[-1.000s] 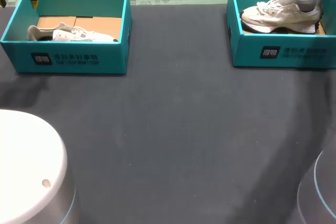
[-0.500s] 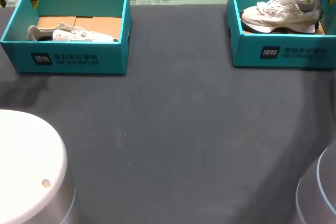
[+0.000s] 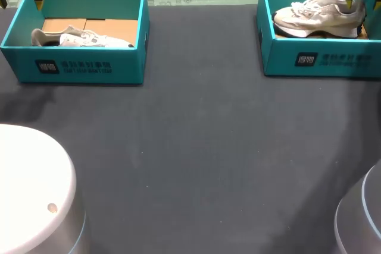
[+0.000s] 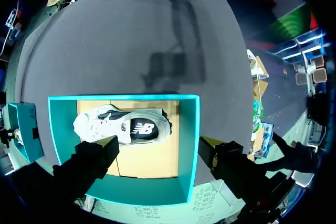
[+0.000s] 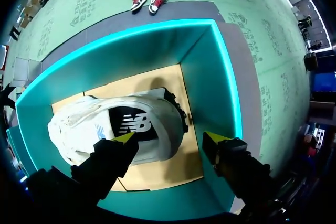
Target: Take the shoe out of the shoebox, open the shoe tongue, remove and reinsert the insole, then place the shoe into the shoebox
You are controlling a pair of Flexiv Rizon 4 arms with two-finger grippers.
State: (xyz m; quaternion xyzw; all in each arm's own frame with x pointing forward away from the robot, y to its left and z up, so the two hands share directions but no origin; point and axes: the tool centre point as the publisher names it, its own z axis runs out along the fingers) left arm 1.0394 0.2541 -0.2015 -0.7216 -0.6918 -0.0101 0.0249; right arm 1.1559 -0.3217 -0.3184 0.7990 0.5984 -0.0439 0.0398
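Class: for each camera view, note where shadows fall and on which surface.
Head view: soft shadows dull the table before the left box and by the right box. Left wrist view: a sharper arm-shaped shadow lies on the table beyond the left box. Right wrist view: a dark patch covers the cardboard floor beside the shoe.

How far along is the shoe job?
Nothing done yet: the right shoe lies in the right shoebox, the left shoe in the left shoebox. In hand: the right gripper hangs open over the right shoe's heel, the left gripper open above the left shoebox. Left: lifting out, tongue, insole, return.
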